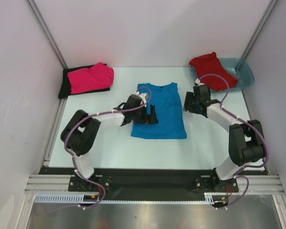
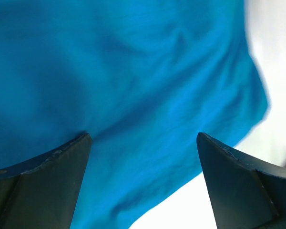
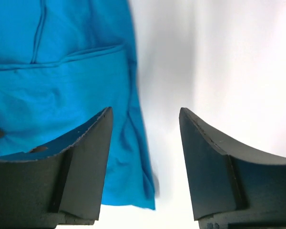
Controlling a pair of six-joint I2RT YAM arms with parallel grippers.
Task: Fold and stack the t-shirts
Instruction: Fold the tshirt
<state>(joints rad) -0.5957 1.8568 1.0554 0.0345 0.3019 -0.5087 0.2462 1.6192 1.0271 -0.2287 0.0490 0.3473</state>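
**Top view.** The blue shirt (image 1: 164, 121) lies flat on the table (image 1: 109, 138), its long axis running straight away from the arm bases, collar at the far end. The left gripper (image 1: 150, 116) hangs over the shirt's left half, so most of the cloth spreads to its right. The right gripper (image 1: 187, 102) sits at the shirt's right edge, with the cloth to its left. Both are about equally near. We judge the right one better placed for an edge grab, since it is lined up on the border itself. Beyond the left gripper, a pink shirt (image 1: 91, 78) rests on a black shirt (image 1: 66, 86). Beyond the right one, a red shirt (image 1: 207, 63) drapes over a tub (image 1: 245, 74).

**Left wrist.** The left gripper (image 2: 143, 138) is spread wide and holds nothing. The blue shirt (image 2: 133, 71) fills the space ahead of and between its fingers, and bare table shows only off to the right.

**Right wrist.** The right gripper (image 3: 145, 112) stands parted, pinching nothing. The blue shirt (image 3: 62, 86) lies under and beyond its left finger. The cloth's edge runs lengthwise through the gap, and the right finger is over bare table. We think a short drop and squeeze would catch that edge.
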